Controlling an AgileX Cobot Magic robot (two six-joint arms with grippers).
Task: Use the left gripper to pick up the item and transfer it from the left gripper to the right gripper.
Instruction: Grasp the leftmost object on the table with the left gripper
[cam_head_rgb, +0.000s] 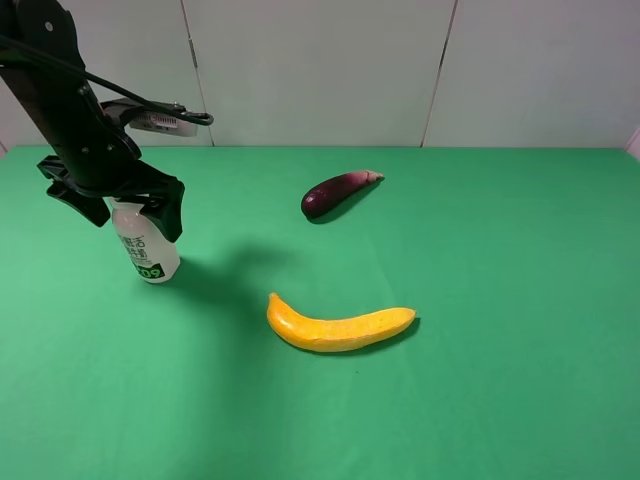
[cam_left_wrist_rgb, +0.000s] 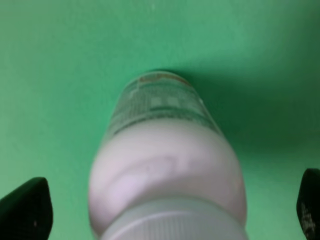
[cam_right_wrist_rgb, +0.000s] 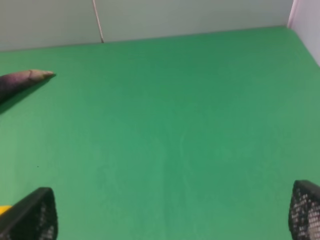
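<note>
Pick-up step: my left fingers (cam_left_wrist_rgb: 25, 212) are spread wide either side of the bottle (cam_head_rgb: 148, 250), which stands upright on the desk (cam_head_rgb: 450, 380) at left, not yet gripped. Next I should close squarely below its cap, then lift. My right fingers (cam_right_wrist_rgb: 30, 215) hang apart, empty.

The small white plastic bottle (cam_head_rgb: 148, 250) with a white screw cap and a black-lettered label bearing a green-black patch stands upright on the left side of the green tabletop (cam_head_rgb: 480, 400). The black two-fingered left gripper (cam_head_rgb: 130, 212) hangs over its cap, jaws spread wide to either side, not touching it. The black two-fingered right gripper (cam_right_wrist_rgb: 167, 212) shows only in its wrist view, jaws apart and holding nothing.
</note>
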